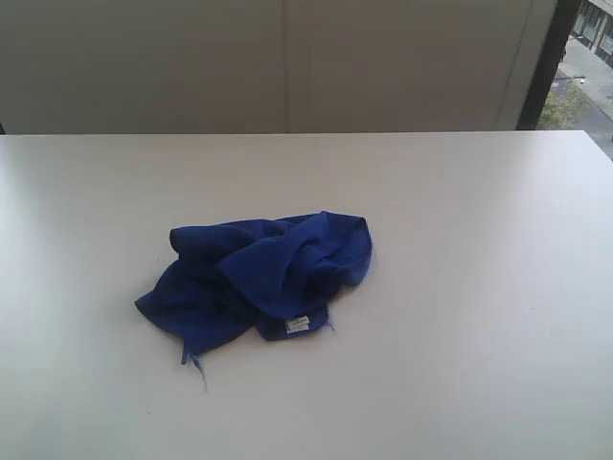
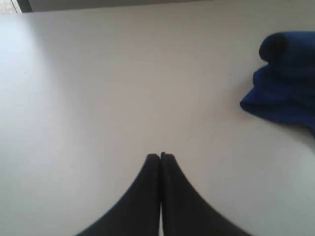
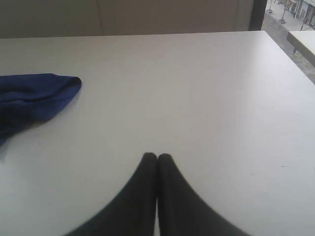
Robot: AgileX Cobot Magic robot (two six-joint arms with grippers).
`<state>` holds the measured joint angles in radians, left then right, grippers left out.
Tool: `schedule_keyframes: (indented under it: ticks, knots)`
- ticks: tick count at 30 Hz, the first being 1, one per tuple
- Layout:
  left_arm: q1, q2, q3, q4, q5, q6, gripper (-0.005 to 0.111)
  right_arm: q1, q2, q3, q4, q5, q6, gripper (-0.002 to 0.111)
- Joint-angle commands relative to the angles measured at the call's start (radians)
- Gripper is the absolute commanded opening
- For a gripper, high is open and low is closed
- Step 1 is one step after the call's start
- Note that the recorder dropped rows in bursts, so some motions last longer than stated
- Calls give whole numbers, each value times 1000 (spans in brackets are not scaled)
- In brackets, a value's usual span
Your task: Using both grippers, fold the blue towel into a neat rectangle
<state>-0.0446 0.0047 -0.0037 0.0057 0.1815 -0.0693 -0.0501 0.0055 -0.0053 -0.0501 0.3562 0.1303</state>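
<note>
The blue towel (image 1: pixel 259 276) lies crumpled in a heap on the white table (image 1: pixel 460 240), a little left of the middle, with a small white label showing at its near hem. Neither arm shows in the exterior view. In the left wrist view my left gripper (image 2: pixel 160 156) is shut with nothing in it, over bare table, and the blue towel (image 2: pixel 285 78) lies off to one side, well apart from it. In the right wrist view my right gripper (image 3: pixel 157 156) is shut and empty too, with an end of the blue towel (image 3: pixel 34 98) lying apart from it.
The table's far edge (image 1: pixel 306 133) meets a pale wall. A dark window frame (image 1: pixel 546 57) stands at the back right with a street outside. In the right wrist view the table's corner (image 3: pixel 275 42) is near that window.
</note>
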Motion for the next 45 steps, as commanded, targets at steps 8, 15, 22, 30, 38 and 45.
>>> schedule_keyframes:
  ticks: [8, 15, 22, 30, 38, 45]
  knots:
    - [3, -5, 4, 1, -107, -2, 0, 3, -6, 5, -6, -13, 4, 0]
    - [3, -5, 4, 1, -137, -4, 0, 3, -6, 5, -6, -13, 4, 0]
    - [3, -5, 4, -6, -535, -144, 0, 3, -6, 5, -6, -13, 4, 0]
    - [3, -5, 4, -6, -587, -144, 0, 3, -6, 5, -3, -13, 4, 0]
    - [3, -5, 4, -6, -479, -176, 0, 3, -6, 5, -3, -13, 4, 0]
    - [3, -5, 4, -6, -386, -272, 0, 3, -6, 5, -5, -203, 4, 0]
